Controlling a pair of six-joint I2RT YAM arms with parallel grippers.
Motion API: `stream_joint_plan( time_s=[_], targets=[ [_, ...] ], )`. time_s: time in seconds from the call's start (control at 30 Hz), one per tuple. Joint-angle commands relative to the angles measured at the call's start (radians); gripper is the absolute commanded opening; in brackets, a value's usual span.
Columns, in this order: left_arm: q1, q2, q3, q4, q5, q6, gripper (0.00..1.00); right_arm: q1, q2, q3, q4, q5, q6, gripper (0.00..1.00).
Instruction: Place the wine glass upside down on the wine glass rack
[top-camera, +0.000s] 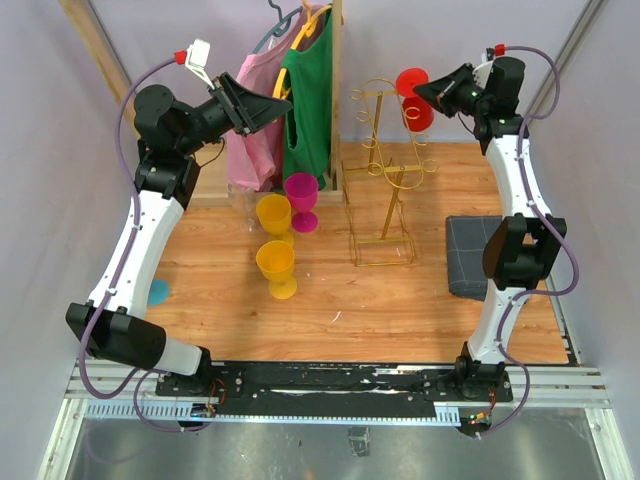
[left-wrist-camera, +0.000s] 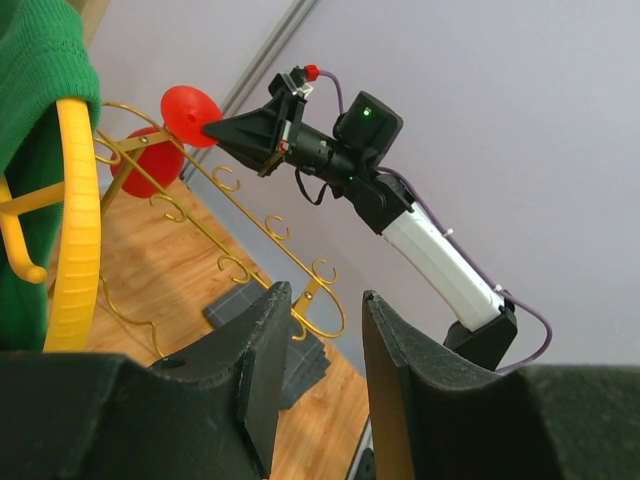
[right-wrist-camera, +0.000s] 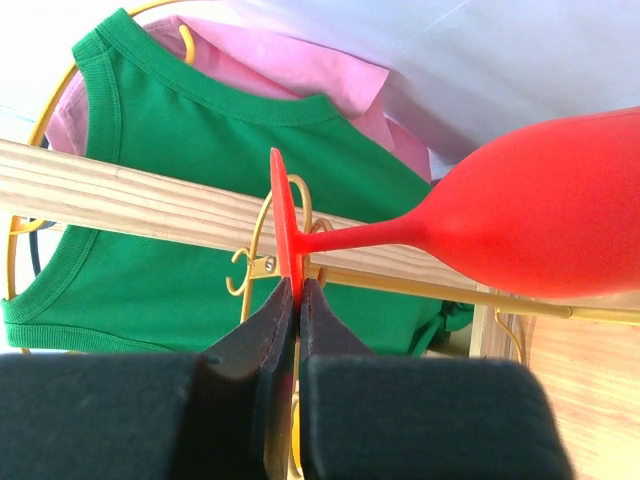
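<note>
1. Wooden tabletop (top-camera: 330, 300), lilac walls (top-camera: 440, 25) all round. At the back, a wooden clothes rack (top-camera: 337, 60) holds a pink top (top-camera: 255, 130) and a green top (top-camera: 310, 110).
2. The count: two yellow goblets (top-camera: 277, 268), one magenta goblet (top-camera: 301, 195), one red wine glass (top-camera: 413, 100), one tall gold wire wine glass rack (top-camera: 385, 175).
3. Left gripper (left-wrist-camera: 322, 300) is up high, jaws parted and empty.
4. Right gripper (right-wrist-camera: 295, 290) is up high, clamped on the red wine glass's foot. The glass hangs upside down at the rack's top hooks, possibly touching.

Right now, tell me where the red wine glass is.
The red wine glass is at the back right in the top view, pinched by its foot in the right gripper, level with the top arms of the gold wine glass rack.
</note>
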Motion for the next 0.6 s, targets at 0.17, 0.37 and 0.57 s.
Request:
stream_joint_plan(
  time_s=[0.17, 0.37, 0.57],
  targets=[
    [0.000, -0.014, -0.020, 0.012, -0.003, 0.009, 0.40, 0.022, -0.075, -0.049, 0.038, -0.023, -0.010, 0.01],
    [0.000, -0.022, -0.035, 0.018, 0.000, 0.006, 0.40, 0.022, -0.038, -0.014, 0.063, -0.076, 0.039, 0.01],
    [0.001, -0.031, -0.039, 0.009, -0.002, 0.015, 0.40, 0.022, -0.038, -0.008, 0.065, -0.090, 0.049, 0.13]
  ],
)
